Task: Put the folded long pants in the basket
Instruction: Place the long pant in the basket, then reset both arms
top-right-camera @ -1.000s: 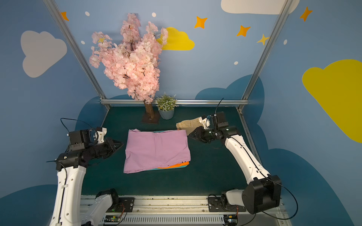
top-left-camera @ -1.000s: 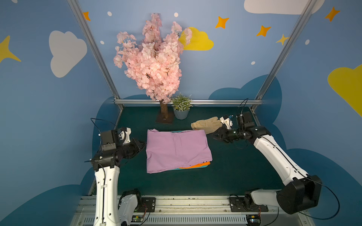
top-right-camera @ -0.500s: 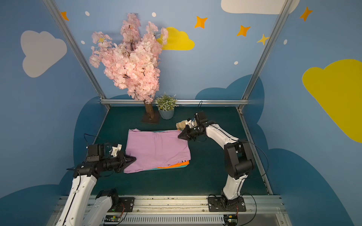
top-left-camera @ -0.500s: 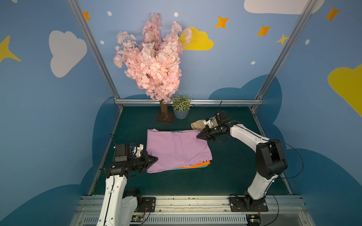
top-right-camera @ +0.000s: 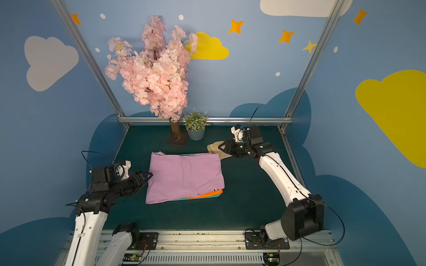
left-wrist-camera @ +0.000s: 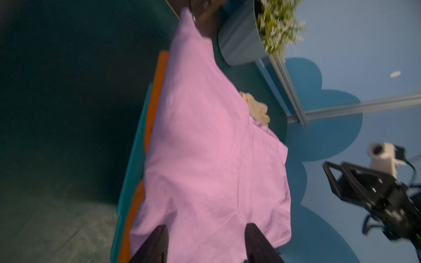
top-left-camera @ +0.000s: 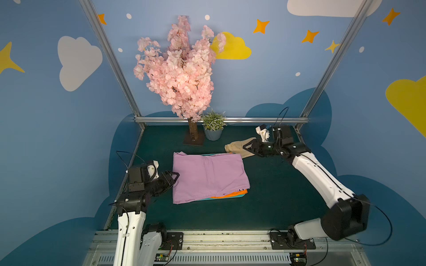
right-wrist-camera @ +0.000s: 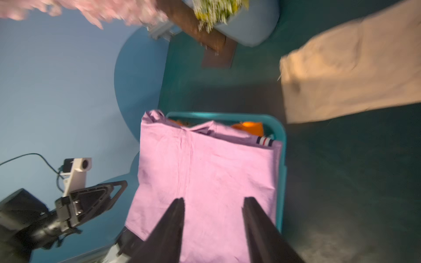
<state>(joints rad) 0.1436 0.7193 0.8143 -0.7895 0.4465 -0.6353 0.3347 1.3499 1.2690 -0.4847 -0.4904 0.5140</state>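
The left gripper (top-left-camera: 174, 177), jaws apart and empty, hovered just beside the flat lilac folded pants (top-left-camera: 208, 176), which lay atop bright orange folded pants (top-left-camera: 227, 195) in the rectangular teal plastic basket (right-wrist-camera: 282, 173). The right gripper (top-left-camera: 247, 147), likewise parted and empty, hung over a cream glove (top-left-camera: 235, 147).

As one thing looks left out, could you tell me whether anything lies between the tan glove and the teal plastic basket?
Nothing visible lies between the tan glove and the teal plastic basket, but the folded lilac pants cover the basket's top.
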